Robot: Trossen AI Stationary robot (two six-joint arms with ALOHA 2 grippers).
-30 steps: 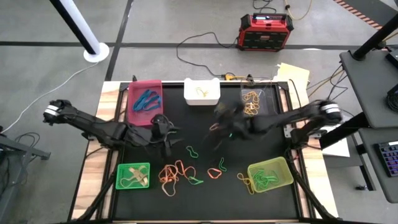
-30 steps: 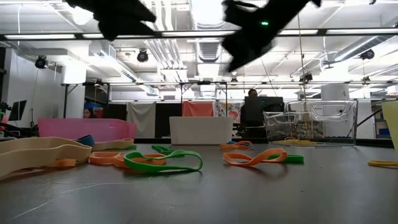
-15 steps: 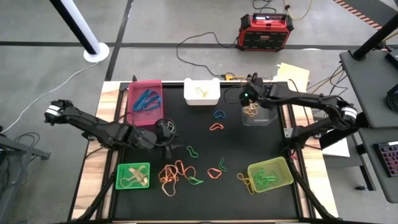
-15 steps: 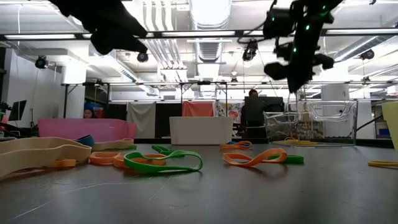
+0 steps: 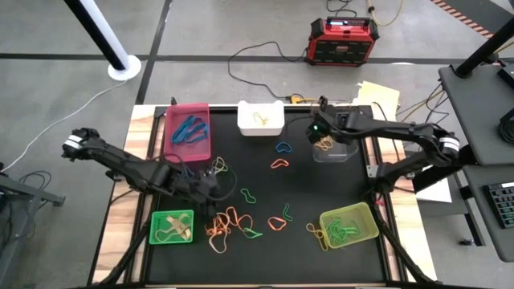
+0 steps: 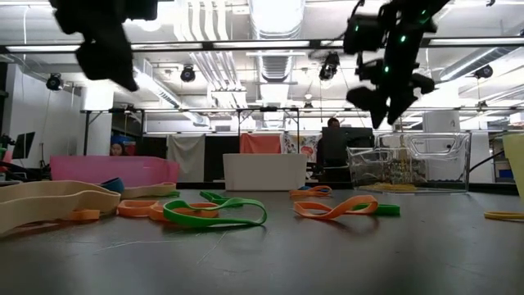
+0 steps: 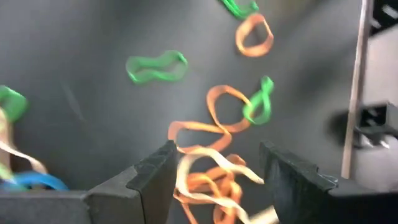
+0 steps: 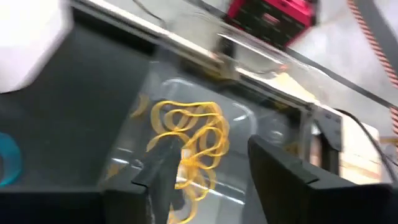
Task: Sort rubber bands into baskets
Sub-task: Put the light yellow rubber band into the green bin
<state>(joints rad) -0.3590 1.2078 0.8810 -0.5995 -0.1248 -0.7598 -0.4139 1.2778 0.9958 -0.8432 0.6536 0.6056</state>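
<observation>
Five baskets stand on the black mat: magenta-pink (image 5: 178, 144), white (image 5: 260, 127), clear (image 5: 341, 152), bright green (image 5: 157, 233) and yellow-green (image 5: 360, 234). Loose rubber bands lie between them, among them an orange heap (image 5: 222, 225), green loops (image 5: 247, 194) and a blue one (image 5: 283, 148). My left gripper (image 5: 215, 183) hangs open and tipped down above the orange heap (image 7: 211, 124), with nothing between its fingers. My right gripper (image 5: 320, 132) hangs open above the clear basket, over the yellow bands (image 8: 186, 134) that lie in it.
A red-and-black box (image 5: 344, 40) and cables lie on the floor beyond the far edge. Papers (image 5: 377, 96) lie at the far right corner. The low view shows green and orange bands (image 6: 217, 213) lying flat on the mat near the camera.
My right gripper has swung from the middle of the table toward the far right, over the clear basket, and has opened there. My left gripper has stayed near the orange heap and has tipped further down toward it.
</observation>
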